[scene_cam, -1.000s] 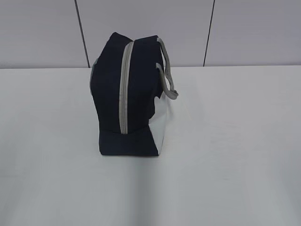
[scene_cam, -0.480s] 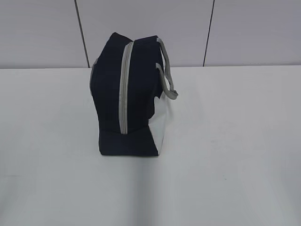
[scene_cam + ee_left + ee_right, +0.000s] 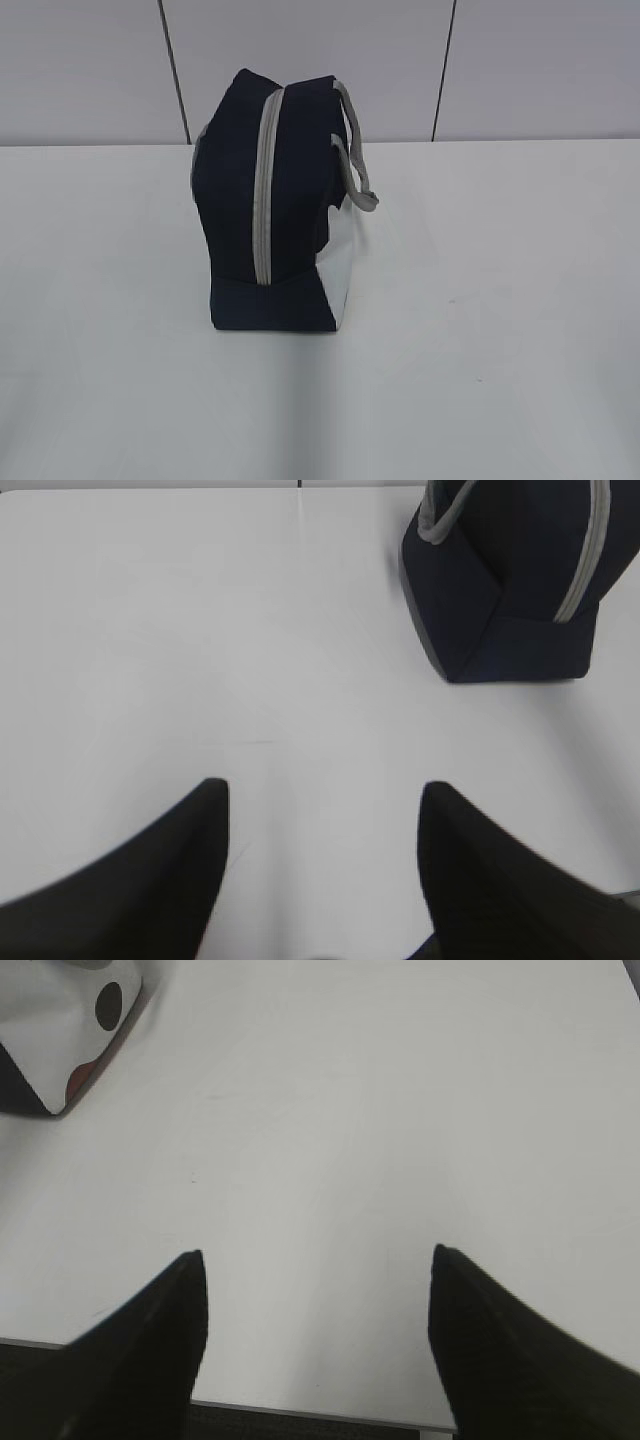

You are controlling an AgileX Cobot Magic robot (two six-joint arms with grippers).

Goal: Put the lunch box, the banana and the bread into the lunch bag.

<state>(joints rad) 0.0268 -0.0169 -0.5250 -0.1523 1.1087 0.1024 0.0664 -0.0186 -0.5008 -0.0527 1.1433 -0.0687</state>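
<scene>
Even, soft overhead light, faint shadows on the white table [image 3: 500, 330]; wrist views slightly blurred up close.

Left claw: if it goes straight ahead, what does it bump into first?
Probably nothing: the left claw points over bare table. The lunch bag sits off to its right.

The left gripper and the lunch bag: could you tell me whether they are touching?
Apart. The left wrist view shows bare table between the open left gripper and the lunch bag.

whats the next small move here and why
Probably bring the left gripper, open over bare table, toward the lunch bag to find the zipper, which looks closed. No lunch box, banana or bread shows in any view; the right gripper is also open.
</scene>
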